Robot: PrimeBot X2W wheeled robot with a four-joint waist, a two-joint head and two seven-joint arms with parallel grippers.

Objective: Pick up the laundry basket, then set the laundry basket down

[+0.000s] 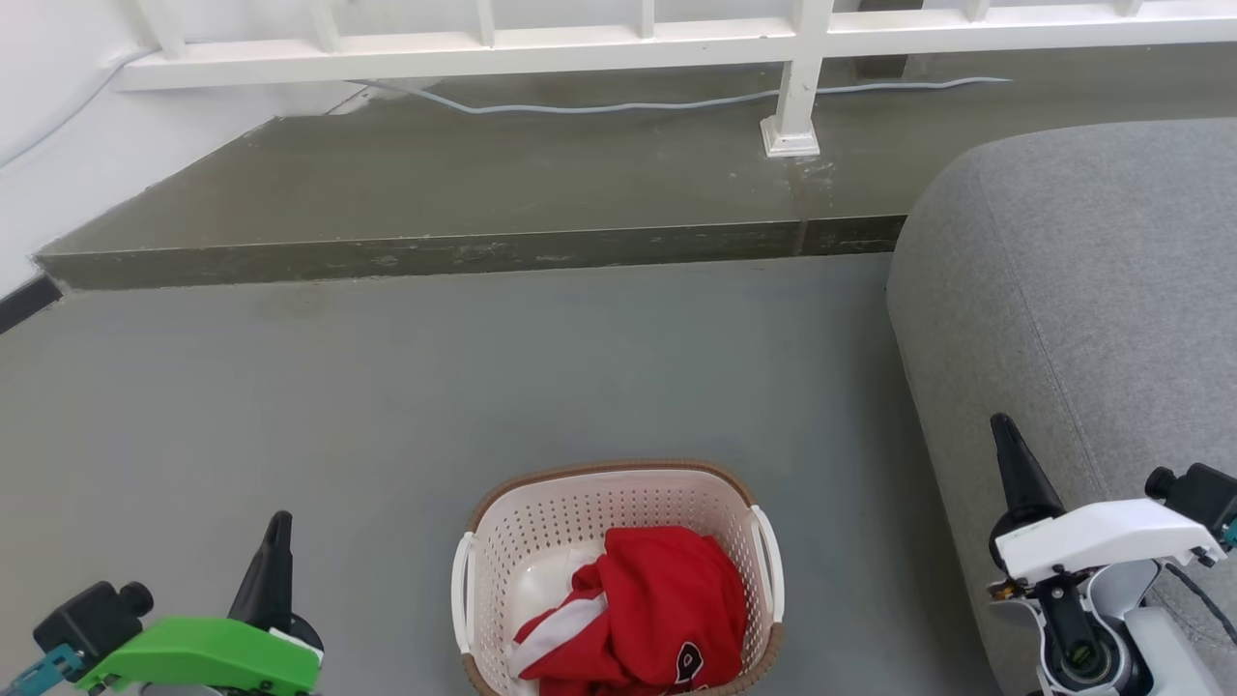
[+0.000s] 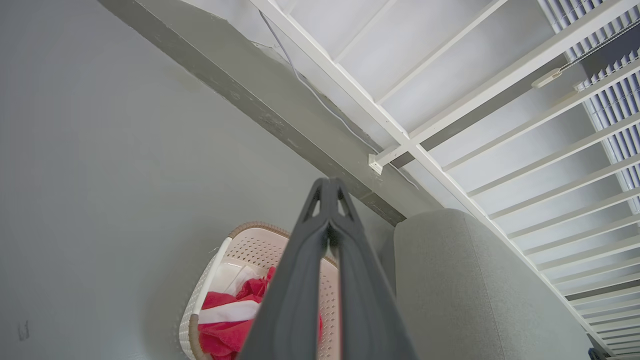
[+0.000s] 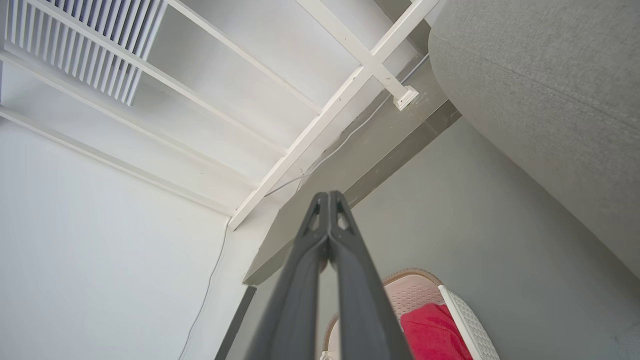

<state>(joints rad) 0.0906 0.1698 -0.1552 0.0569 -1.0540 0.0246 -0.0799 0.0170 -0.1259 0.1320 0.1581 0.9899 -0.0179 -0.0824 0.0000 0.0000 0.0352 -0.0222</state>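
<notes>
The laundry basket [image 1: 541,541] stands on the grey floor at the bottom middle of the head view, cream-white with a brown rim and white loop handles on both sides, holding red and white clothes [image 1: 647,609]. My left gripper [image 1: 275,536] is shut at the lower left, well apart from the basket. To the basket's right, beside the sofa, my right gripper [image 1: 1003,433] is shut too. The left wrist view shows the basket [image 2: 250,245] behind the shut gripper [image 2: 328,186]. In the right wrist view the basket [image 3: 425,292] lies below the shut gripper [image 3: 328,199].
A grey sofa [image 1: 1092,290] fills the right side, close to the basket. A raised concrete step [image 1: 464,253] runs across ahead, with a white railing [image 1: 792,87] and a cable [image 1: 628,104] on it. A white wall [image 1: 58,116] is at the left.
</notes>
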